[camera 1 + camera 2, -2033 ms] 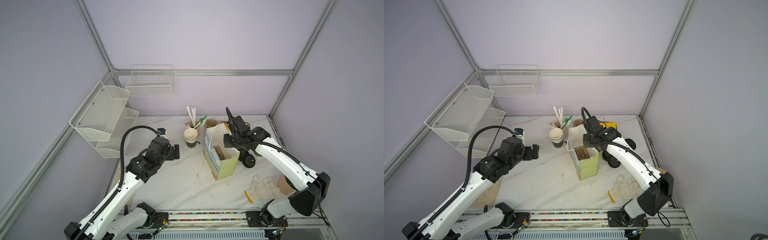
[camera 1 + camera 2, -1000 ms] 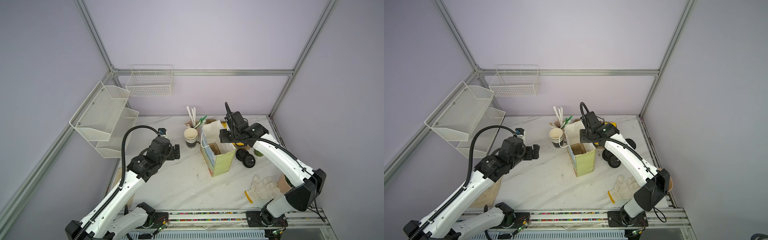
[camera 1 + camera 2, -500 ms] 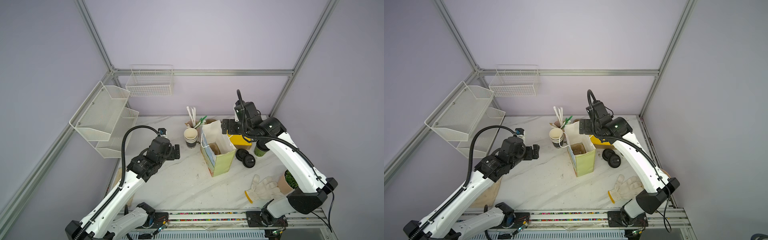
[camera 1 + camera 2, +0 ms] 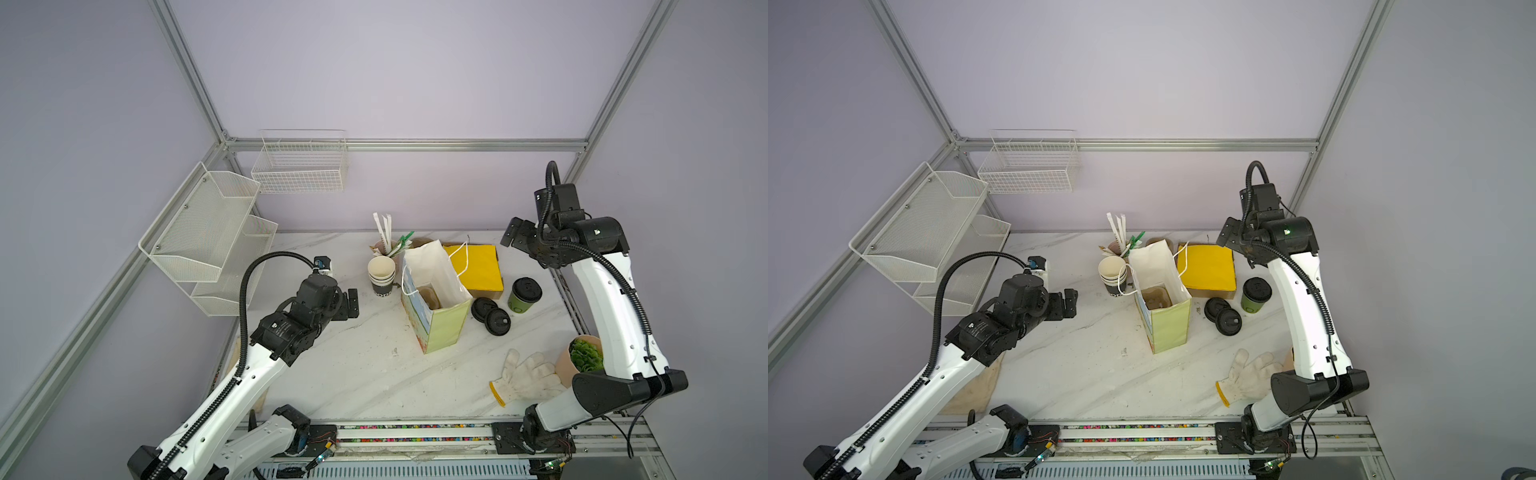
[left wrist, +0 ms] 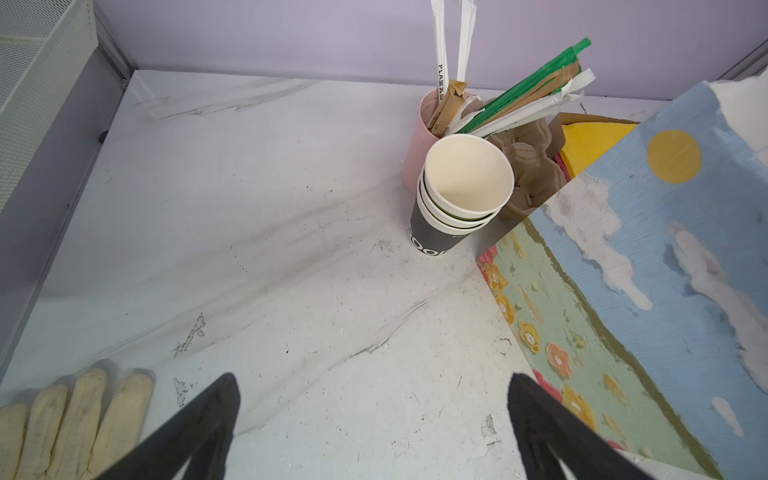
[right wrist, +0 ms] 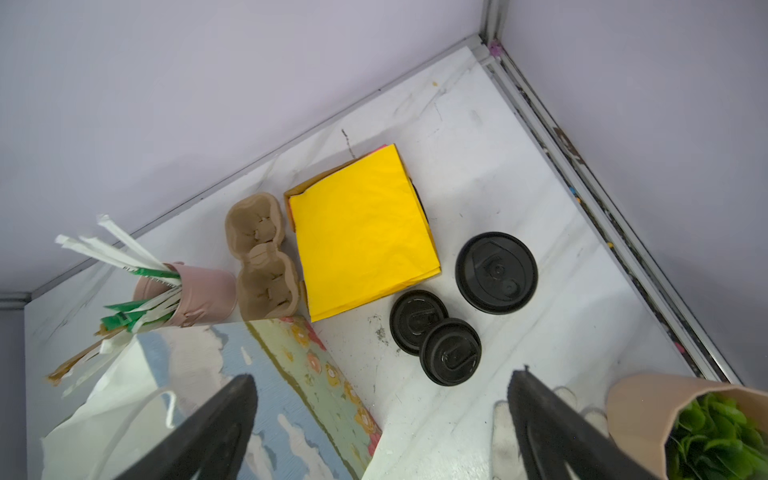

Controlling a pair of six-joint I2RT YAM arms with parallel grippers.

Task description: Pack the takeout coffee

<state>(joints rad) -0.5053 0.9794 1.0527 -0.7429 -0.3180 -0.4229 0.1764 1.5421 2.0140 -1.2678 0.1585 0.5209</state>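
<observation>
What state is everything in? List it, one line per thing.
paper bag: upright, mouth open
takeout coffee: upright, lidded, outside the paper bag
stacked cups: nested, upright, top one empty
loose lids: two, flat, overlapping
left hand: open, empty
right hand: open, empty

Tabletop [image 4: 361, 374] smooth, scuffed marble-look; takeout coffee [image 4: 521, 301] matt paper; loose lids [image 4: 497, 322] probably glossy plastic; bag [image 4: 442, 328] matt paper
</observation>
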